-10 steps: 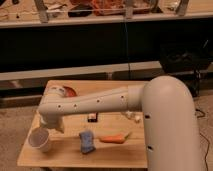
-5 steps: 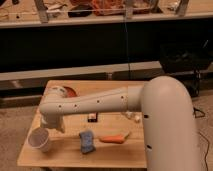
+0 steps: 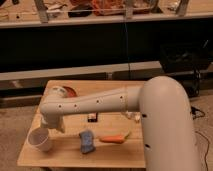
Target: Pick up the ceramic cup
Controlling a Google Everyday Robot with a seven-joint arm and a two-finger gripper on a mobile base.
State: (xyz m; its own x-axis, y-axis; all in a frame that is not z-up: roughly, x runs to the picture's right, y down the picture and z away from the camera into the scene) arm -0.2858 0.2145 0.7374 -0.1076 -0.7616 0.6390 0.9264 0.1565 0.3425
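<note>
One white cup (image 3: 40, 139) stands at the bench's (image 3: 67, 157) left front corner, the hand (image 3: 51, 125) spread wide just above its rim, where a low descent could knock it off the near edge.

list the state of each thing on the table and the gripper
ceramic cup: upright, open end up, near the table's front left corner, not held
gripper: open, low over the table just beside the cup
orange-brown bowl: at the back left, partly hidden by the arm
carrot: lying flat
blue sponge: lying flat beside the carrot
</note>
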